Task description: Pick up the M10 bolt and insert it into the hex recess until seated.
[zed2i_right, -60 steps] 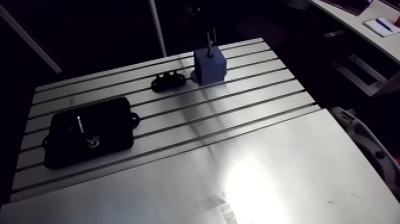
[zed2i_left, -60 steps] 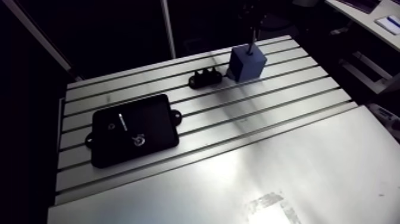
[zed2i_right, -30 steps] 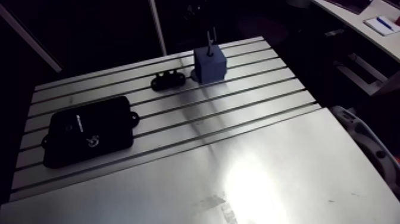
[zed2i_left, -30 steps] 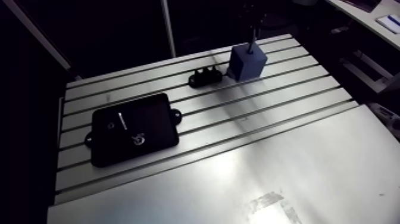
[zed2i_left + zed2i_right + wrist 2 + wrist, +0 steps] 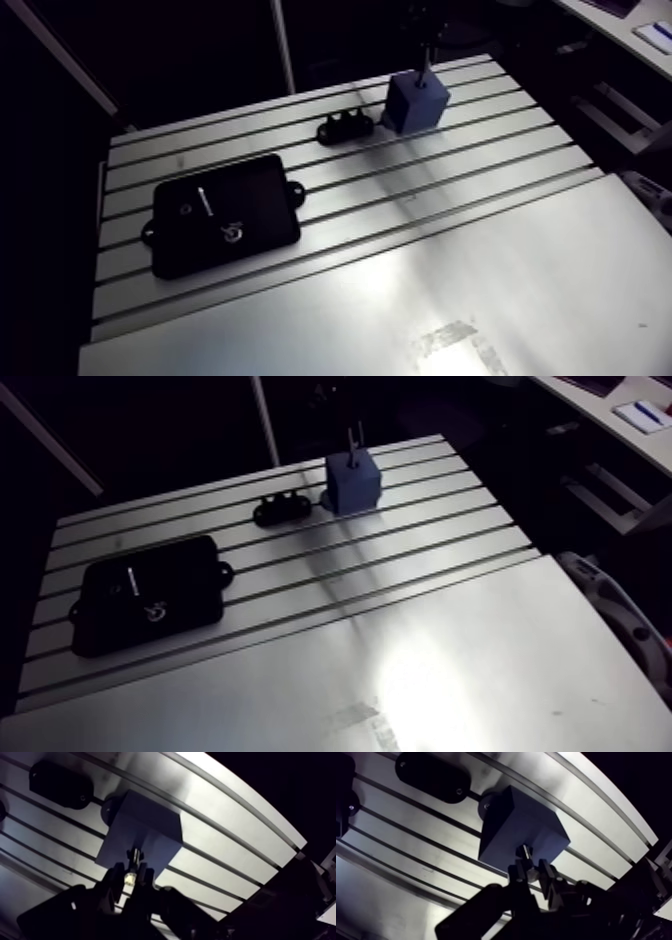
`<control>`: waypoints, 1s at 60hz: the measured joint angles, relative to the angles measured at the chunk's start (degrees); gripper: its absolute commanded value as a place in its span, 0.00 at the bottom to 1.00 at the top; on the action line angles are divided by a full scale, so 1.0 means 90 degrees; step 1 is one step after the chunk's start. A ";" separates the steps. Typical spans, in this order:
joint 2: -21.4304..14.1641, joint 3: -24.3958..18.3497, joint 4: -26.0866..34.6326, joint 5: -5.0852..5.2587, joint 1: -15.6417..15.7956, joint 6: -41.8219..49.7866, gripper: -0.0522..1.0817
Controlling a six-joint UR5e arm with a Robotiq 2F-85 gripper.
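One bolt (image 5: pixel 524 853) pinched in the claw (image 5: pixel 531 870) over the upper-right blue block (image 5: pixel 415 103): best held plumb, pressed straight down.

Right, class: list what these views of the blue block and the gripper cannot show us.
- Hex recess in the blue cube-shaped block: wrist view, covered by the silver metal bolt and the gripper.
- Bolt's head: wrist view, hidden between the gripper's fingers.
- White marks on the flat black plastic tray: arm view, too small.
- Gripper: arm view, dark, cut by the top edge.
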 measured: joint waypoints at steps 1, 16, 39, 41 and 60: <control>0.0001 0.0000 0.0000 0.0000 -0.0001 0.0000 0.69; 0.0008 -0.0003 -0.0004 0.0000 0.0000 0.0000 0.69; 0.0016 0.0004 0.0000 0.0000 0.0000 0.0000 0.69; 0.0016 0.0005 0.0000 0.0000 0.0000 0.0000 0.69; 0.0034 0.0003 -0.0006 0.0000 0.0000 0.0007 0.69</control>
